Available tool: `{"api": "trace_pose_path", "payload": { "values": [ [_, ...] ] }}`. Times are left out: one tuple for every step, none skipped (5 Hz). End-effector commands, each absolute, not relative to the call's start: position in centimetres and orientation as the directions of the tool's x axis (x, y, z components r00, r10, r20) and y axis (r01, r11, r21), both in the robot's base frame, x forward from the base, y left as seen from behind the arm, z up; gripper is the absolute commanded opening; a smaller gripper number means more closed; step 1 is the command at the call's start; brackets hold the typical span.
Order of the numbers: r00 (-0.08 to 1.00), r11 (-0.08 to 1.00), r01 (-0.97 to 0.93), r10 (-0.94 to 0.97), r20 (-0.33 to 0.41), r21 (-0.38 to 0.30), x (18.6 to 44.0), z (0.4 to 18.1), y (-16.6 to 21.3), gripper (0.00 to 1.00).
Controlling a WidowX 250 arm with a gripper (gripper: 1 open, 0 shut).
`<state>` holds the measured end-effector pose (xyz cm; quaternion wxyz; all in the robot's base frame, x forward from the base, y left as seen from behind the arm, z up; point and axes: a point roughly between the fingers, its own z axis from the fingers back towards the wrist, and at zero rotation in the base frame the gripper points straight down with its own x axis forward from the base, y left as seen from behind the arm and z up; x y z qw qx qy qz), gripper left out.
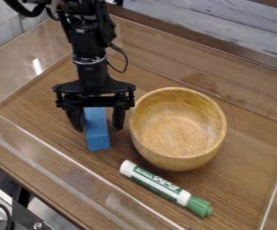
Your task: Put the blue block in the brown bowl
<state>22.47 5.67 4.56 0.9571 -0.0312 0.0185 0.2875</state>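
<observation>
Between the gripper's (98, 127) spread fingers sits the block (96, 129), one finger to each side. Jaws wide, no grip visible; whether either pad touches the blue faces, can't tell. The arm comes in from above and behind, so the block's near end sticks out toward the camera. Looks like a straddle chosen so that closing pinches it across its narrow width. Bowl (178, 129) is just beside the gripper, on the image-right side, so the carry should be short: close, lift over the rim, release. Marker (165, 188) lies nearer the camera than the tool, off that route. Main risk: low lift, block clips the rim.
</observation>
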Motion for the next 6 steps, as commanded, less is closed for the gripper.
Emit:
{"api": "trace_pose_path", "payload": {
  "values": [
    [0.831,0.828,-0.556,0.557,-0.014,-0.066,23.2,5.2,6.1,0.0],
    [0.838,0.836,-0.546,0.546,-0.016,-0.061,23.3,5.6,6.1,0.0],
    [0.847,0.846,-0.531,0.531,-0.016,-0.055,23.3,6.2,6.1,0.0],
    [0.857,0.855,-0.516,0.516,-0.016,-0.05,23.4,6.9,6.1,0.0],
    [0.863,0.861,-0.505,0.506,-0.014,-0.054,23.6,7.8,6.0,0.0],
    [0.873,0.871,-0.488,0.488,-0.009,-0.065,23.9,9.7,5.7,0.0]
  ]
}}
